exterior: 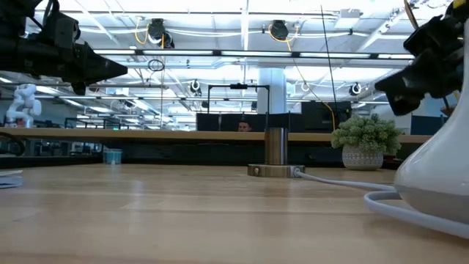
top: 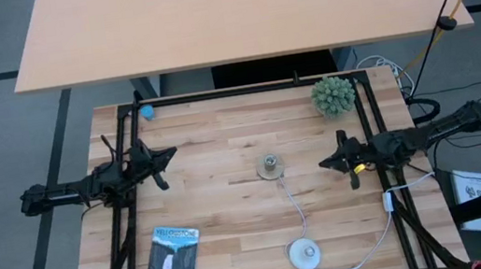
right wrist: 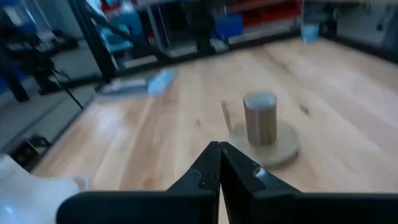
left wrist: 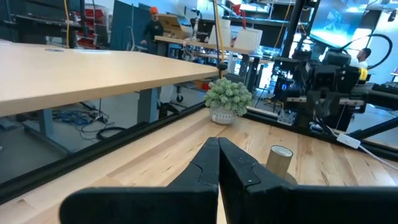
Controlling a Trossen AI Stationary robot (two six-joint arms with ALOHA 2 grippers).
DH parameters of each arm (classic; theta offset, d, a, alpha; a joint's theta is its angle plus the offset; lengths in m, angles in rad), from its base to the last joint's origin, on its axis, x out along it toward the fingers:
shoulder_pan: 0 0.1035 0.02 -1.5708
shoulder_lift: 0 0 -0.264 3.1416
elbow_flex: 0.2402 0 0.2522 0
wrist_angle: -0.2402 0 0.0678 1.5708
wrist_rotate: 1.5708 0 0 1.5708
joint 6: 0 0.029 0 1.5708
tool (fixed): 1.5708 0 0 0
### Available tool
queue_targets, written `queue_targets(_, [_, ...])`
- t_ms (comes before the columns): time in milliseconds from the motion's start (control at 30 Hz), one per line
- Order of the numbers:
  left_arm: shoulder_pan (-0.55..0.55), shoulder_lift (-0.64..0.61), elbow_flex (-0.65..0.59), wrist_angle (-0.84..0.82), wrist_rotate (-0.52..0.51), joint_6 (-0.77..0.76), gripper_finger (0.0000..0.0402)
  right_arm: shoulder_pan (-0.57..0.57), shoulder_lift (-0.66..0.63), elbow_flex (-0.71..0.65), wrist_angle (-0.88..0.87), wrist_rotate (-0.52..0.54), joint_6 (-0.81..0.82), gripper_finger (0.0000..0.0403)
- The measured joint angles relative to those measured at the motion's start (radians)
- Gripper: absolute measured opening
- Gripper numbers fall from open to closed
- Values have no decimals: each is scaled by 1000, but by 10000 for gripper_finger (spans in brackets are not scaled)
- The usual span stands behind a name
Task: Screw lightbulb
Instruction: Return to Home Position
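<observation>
The white lightbulb (top: pixel 304 254) stands on the table near its front edge, its narrow end up. In the low view it looms large at the right (exterior: pixel 434 183). The round socket base (top: pixel 270 167) sits at the table's middle, and its white cord (top: pixel 294 204) runs toward the bulb. My left gripper (top: pixel 168 154) is shut and empty, above the table to the left of the socket. My right gripper (top: pixel 324 163) is shut and empty, to the right of the socket. Both wrist views show the shut fingertips, the left (left wrist: pixel 218 152) and the right (right wrist: pixel 219 152), pointing toward the socket, which shows in the left (left wrist: pixel 280 160) and right (right wrist: pixel 260 118) wrist views.
A spiky green ball plant in a pot (top: pixel 333 95) stands at the far right. A flat printed package (top: pixel 173 262) lies at the near left. A small blue object (top: pixel 145 112) lies at the far left corner. A black frame (top: pixel 244 90) borders the table.
</observation>
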Motion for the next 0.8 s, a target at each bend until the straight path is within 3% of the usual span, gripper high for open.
queue_targets(267, [0,0,0,0,0,0,0,0,-152,2,-15,-53,-80,0])
queue_targets(500, [0,0,0,0,0,0,0,0,-211,2,-31,-178,-169,0])
queue_targets(800, [0,0,0,0,1,0,0,0,-247,2,-35,-197,-146,0])
